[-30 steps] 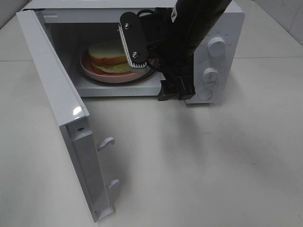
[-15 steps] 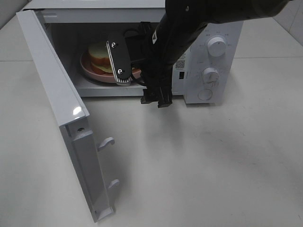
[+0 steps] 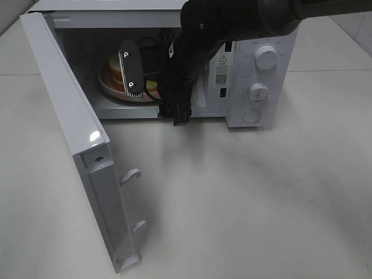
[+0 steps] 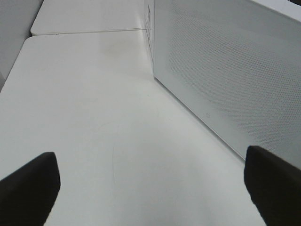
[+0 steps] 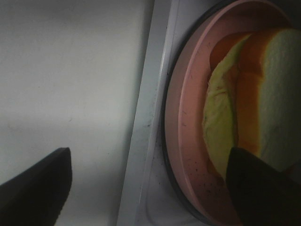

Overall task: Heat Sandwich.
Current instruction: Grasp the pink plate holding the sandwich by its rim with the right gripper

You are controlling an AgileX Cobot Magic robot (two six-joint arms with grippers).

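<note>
Sandwich (image 5: pixel 263 89) sits on the pink plate (image 5: pixel 186 122) inside the microwave (image 3: pixel 261 75), door (image 3: pixel 64 116) swung open.
Right gripper (image 5: pixel 148 165) at the cavity mouth, jaws spread wide, holding nothing. Left gripper (image 4: pixel 150 169) jaws spread wide too, over the table (image 4: pixel 94 117) beside the microwave's perforated side wall.

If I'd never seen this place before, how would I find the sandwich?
Look for the white microwave on the table, its door swung wide open. Inside lies a round pink plate, and the sandwich sits on that plate. It is the stack of pale bread with an orange layer and a yellowish one, narrower than the plate under it.
</note>
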